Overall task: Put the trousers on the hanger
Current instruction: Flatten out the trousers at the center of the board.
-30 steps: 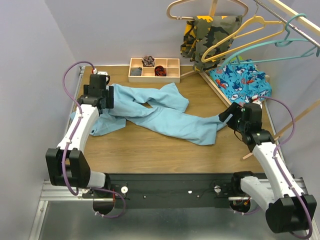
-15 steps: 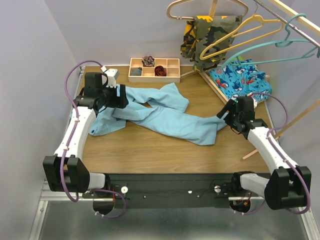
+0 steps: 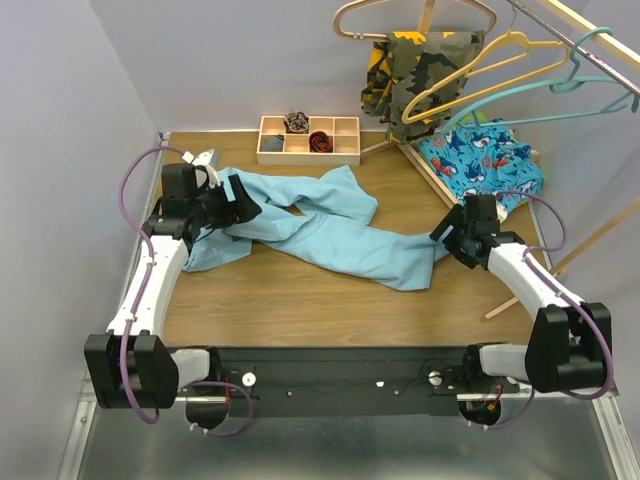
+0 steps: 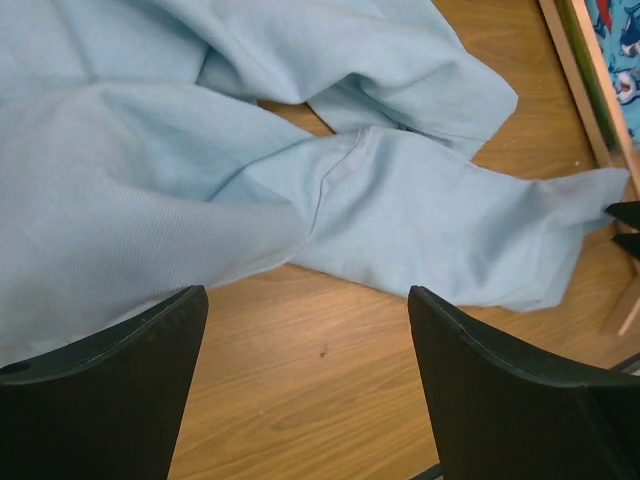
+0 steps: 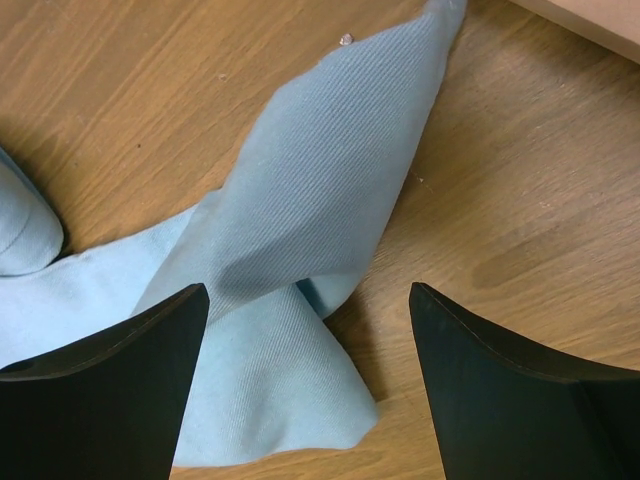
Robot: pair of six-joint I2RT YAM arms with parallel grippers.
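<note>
Both pairs of jaws stand wide apart and grip nothing. In its wrist view the left gripper [image 4: 305, 300] hangs over the bulky left end of the trousers [image 4: 150, 180]. Cloth runs under one finger and bare wood shows beneath the other. The right gripper [image 5: 308, 295] is spread over the narrow leg end at the opposite side, with the pointed tip of the leg lying up the middle of the gap. Neither finger is touching the fabric yet; both are only hovering above it.

Further out, the trousers [image 3: 330, 235] lie sprawled and wrinkled across the wooden table [image 3: 300, 300], the legs crossing in a loose X. One end lies by the left gripper [image 3: 240, 200] and the other reaches to the right gripper [image 3: 447, 232]. No part of the garment is lifted, and all of it rests on the table.

The hanger [image 3: 520, 98] hangs on the rail [image 3: 580, 20] at the far right corner, well apart from the trousers and from both arms. Nothing is draped on it.

As a judgement, the task is at its very start. The arms look placed for a two-ended pickup, but the grasp, the lift, the carry to the rail and the draping over the hanger's bar are all left to do
</note>
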